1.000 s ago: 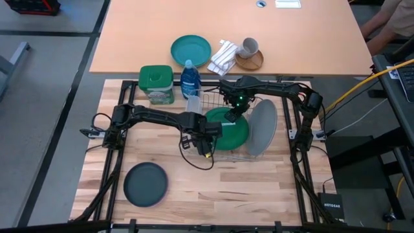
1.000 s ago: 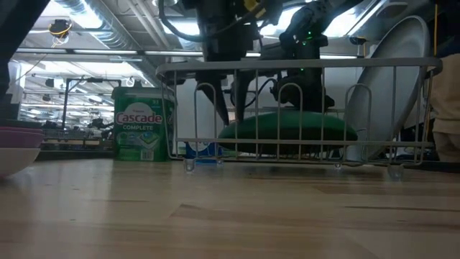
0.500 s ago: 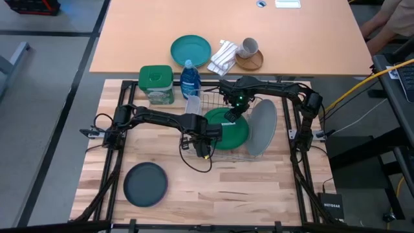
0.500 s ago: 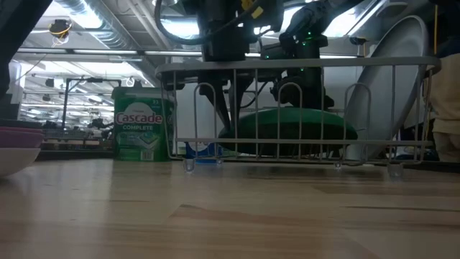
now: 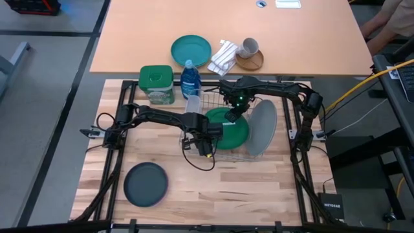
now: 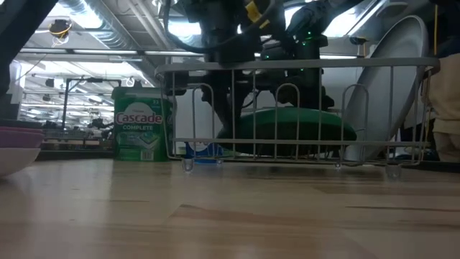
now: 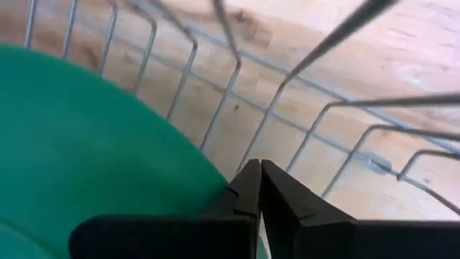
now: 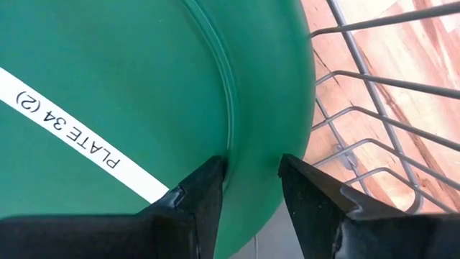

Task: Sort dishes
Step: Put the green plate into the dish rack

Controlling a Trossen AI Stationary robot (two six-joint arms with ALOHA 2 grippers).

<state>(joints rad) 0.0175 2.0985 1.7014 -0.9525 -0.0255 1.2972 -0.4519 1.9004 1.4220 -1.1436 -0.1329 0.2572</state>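
Note:
A green plate (image 5: 234, 133) lies upside down in the wire rack (image 5: 226, 157). It shows as a dome in the low view (image 6: 295, 126). A large light grey plate (image 5: 262, 127) leans on edge in the rack's right end. A dark grey plate (image 5: 145, 184) lies flat on the table at the near left. My left gripper (image 5: 210, 134) is shut at the green plate's left rim. My right gripper (image 5: 234, 111) is open over the plate's far rim, and its fingers (image 8: 194, 194) stand just above the underside. I cannot tell whether they touch. My left gripper (image 7: 259, 173) is at the green plate's left edge, with no rim between the two fingers. The fingers come from the table's left, pointing almost straight down into the rack. The plate lies upside down on the rack's floor.
A green-lidded tub (image 5: 156, 84) and a blue bottle (image 5: 189, 79) stand just behind the rack. On the far table are a teal plate (image 5: 191, 50), a cloth (image 5: 223, 55) and a mug (image 5: 249, 46). A pink dish edge (image 6: 18, 140) shows at the low view's left.
My left gripper has moved slightly down and shut at the green plate's rim inside the rack. The plate and my right gripper have stayed where they were.

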